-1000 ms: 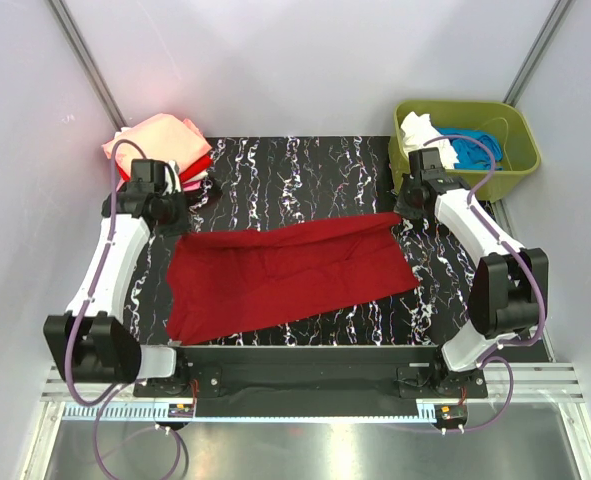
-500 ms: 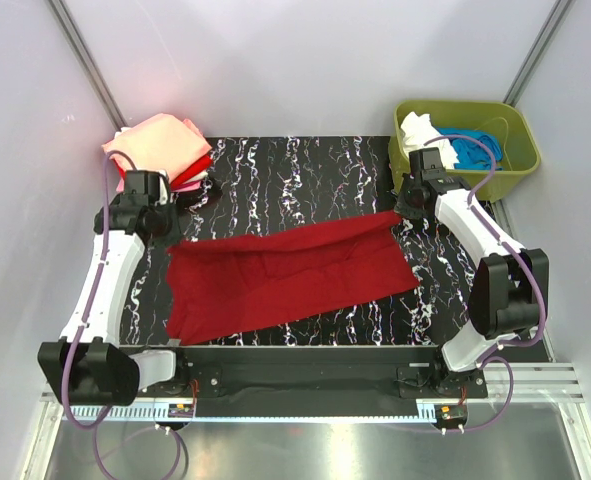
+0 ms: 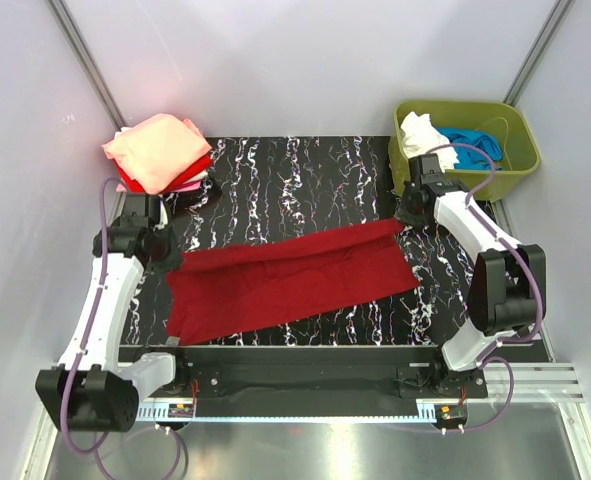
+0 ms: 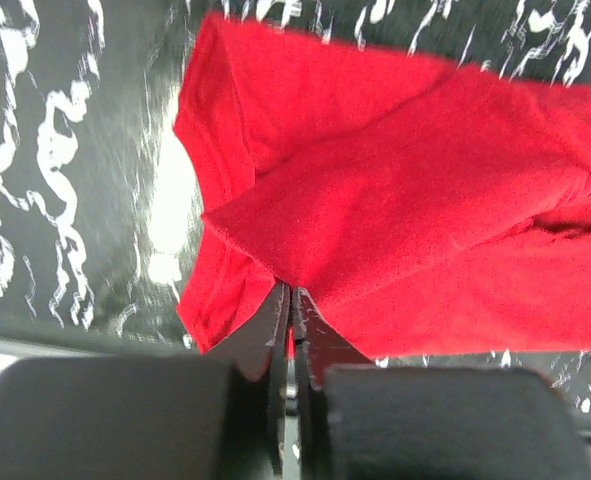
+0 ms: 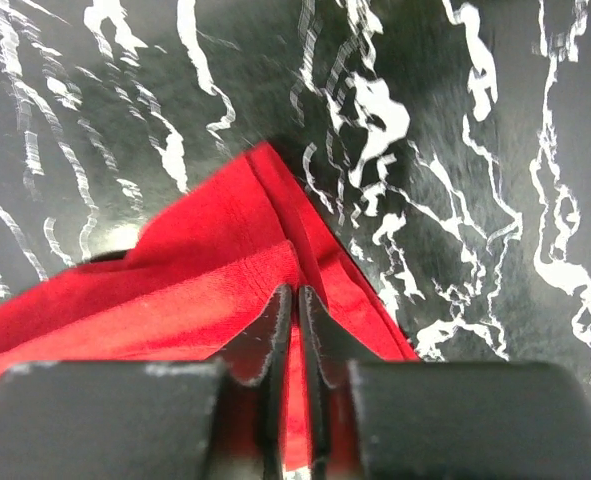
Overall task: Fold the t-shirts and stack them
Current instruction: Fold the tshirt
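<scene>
1. Pulled back toward the near-left since a second ago, the left arm had drawn the dark red t-shirt (image 3: 290,280) into a flatter, narrower band, and the shirt's left far corner sat lower on the table than before.
2. That shirt lay spread across the middle of the table, long side running left to right and tilted a little, its right end farther from the arm bases than its left.
3. At the shirt's left end the left gripper (image 4: 290,292) had its jaws almost together, a folded edge of red cloth lying at the tips and a sliver of red in the slit between them.
4. At the far right corner of the shirt the right gripper (image 5: 297,292) stood likewise, jaws close with only a narrow gap and red cloth showing inside it.
5. Beneath lay the table (image 3: 305,180), glossy black with white marble veins, catching glare beside the cloth.
6. On its far left corner sat a folded stack, a salmon-pink tee (image 3: 157,150) on top of a bright red tee (image 3: 190,172).
7. Off the far right corner stood an olive-green tub (image 3: 510,150) holding a white tee (image 3: 417,135) and a blue tee (image 3: 470,145).
8. Plain white walls (image 3: 305,60) closed in the space, with grey metal struts (image 3: 85,55) running up both back corners.
</scene>
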